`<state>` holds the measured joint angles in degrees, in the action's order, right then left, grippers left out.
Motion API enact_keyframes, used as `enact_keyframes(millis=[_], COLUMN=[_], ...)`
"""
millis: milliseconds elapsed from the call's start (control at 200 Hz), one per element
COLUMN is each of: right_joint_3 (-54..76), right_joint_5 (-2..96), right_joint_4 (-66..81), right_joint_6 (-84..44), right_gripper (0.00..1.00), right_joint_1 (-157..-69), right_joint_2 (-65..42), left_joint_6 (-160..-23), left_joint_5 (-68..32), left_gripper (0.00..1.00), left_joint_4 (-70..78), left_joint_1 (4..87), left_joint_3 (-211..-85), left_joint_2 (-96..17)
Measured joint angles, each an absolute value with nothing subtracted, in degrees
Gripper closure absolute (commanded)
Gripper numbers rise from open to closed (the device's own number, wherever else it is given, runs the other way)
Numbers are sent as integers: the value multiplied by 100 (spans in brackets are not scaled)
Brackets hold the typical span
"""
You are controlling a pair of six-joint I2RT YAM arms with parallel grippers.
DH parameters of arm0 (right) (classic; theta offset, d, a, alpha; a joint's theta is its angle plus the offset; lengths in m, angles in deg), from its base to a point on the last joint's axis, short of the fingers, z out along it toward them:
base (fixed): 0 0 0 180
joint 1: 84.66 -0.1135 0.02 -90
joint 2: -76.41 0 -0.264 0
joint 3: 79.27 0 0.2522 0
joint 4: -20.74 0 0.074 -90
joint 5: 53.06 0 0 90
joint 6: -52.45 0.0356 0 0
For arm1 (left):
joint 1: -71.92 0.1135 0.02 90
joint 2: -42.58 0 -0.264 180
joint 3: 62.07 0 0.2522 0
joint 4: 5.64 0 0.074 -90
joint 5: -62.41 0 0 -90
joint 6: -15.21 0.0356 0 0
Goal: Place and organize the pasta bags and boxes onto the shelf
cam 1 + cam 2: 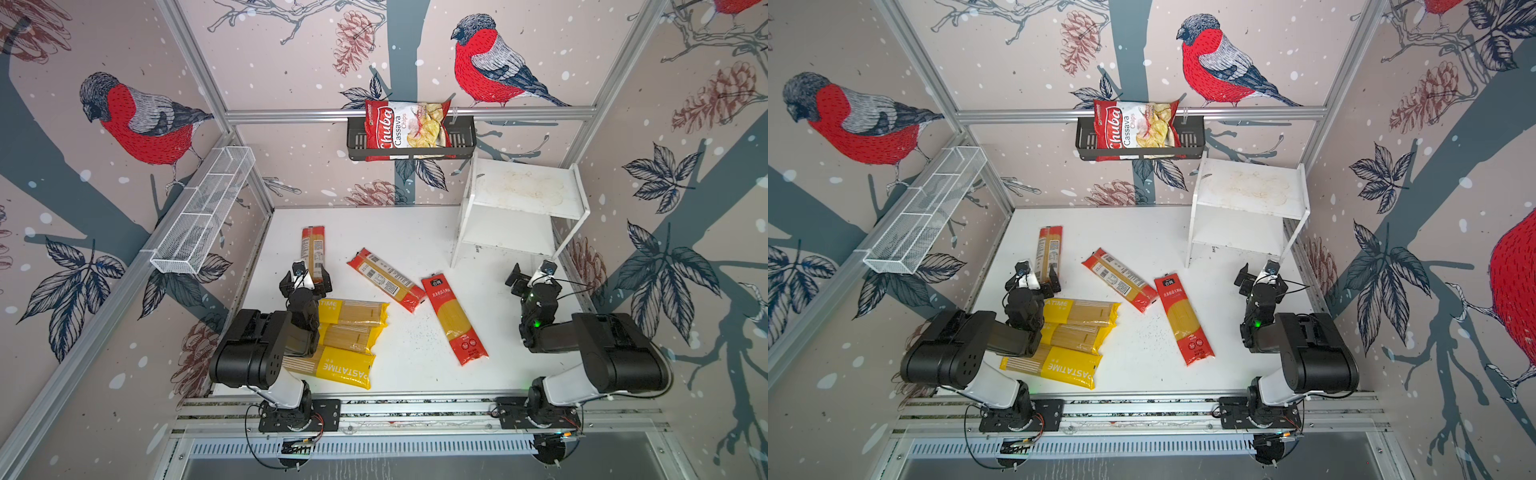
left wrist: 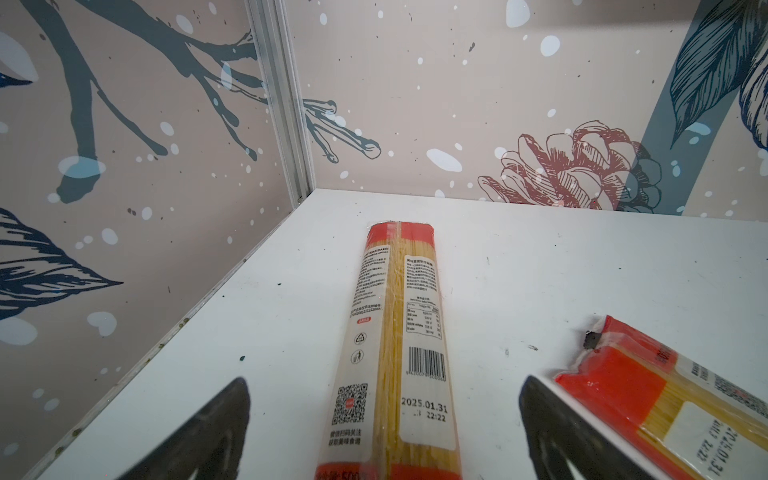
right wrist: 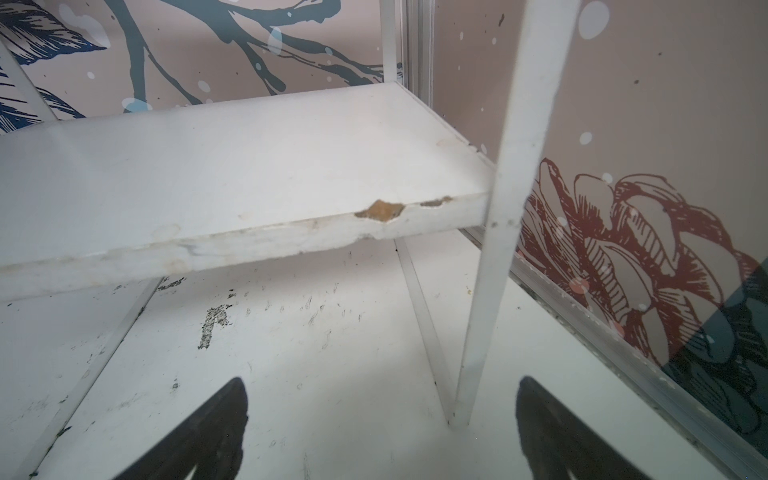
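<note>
left fingers (image 2: pixel 208 436) spread wide astride red packet (image 2: pixel 395 353), gripping nothing | right fingers (image 3: pixel 208 436) spread, empty, facing shelf (image 3: pixel 249 166) front edge

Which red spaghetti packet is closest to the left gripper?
The red packet by the left wall, lying straight, its near end under the open left gripper. The middle red packet and the right red packet lie slanted, farther off.

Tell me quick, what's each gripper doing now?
Left gripper: open around the long red clear-windowed spaghetti packet, not gripping.
Right gripper: open, empty, facing the white two-tier shelf.
</note>
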<state>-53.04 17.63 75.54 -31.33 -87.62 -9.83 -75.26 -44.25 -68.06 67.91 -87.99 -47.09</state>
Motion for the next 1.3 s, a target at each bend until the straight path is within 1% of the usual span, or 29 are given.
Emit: enact_keyframes(millis=[270,410,600,730,876,941,1041,1131,1161,1196,1241,1301], right_joint_3=[-5306,-5313,-5190,-5180,-4882,-4596,-4301,-4192,-4187,-4216,-4277,-4279], right_joint_5=[1763,1763,1793,1774,1513,1290,993,901,1083,1553,2075,2615], right_joint_4=[7554,7532,6955,6120,4861,4129,3191,2422,2216,2102,2024,1816], right_joint_6=[-3133,-3135,-3223,-3144,-2772,-2525,-2184,-1319,-1059,-875,-676,-418], right_gripper=[0,0,0,1,1,0,1,0,1,0,2,5], right_joint_1=[-8762,-8779,-9015,-9055,-9326,-9586,-10058,-10095,-9951,-9702,-9398,-9251], right_joint_2=[-983,-909,-34,757,1483,1745,2099,2390,2495,2615,2735,2779], left_joint_6=[-7526,-7528,-7414,-7307,-7543,-7663,-7899,-8409,-8649,-8992,-9445,-10026], left_joint_5=[-4425,-4423,-4432,-5009,-5686,-6233,-6740,-7050,-7131,-7125,-7042,-6799], left_gripper=[1,2,2,2,1,1,1,1,1,1,1,3], left_joint_4=[-6806,-6806,-6900,-6766,-5781,-5219,-4279,-3339,-3035,-2659,-2235,-1827], left_joint_1=[6791,6796,6608,6225,5836,5487,5091,5014,5001,4997,4997,5004], left_joint_3=[-8808,-8808,-8548,-8439,-8683,-8804,-9042,-9289,-9372,-9468,-9560,-9571], left_joint_2=[-4709,-4709,-4448,-3760,-2722,-2287,-1686,-1120,-954,-752,-510,-195])
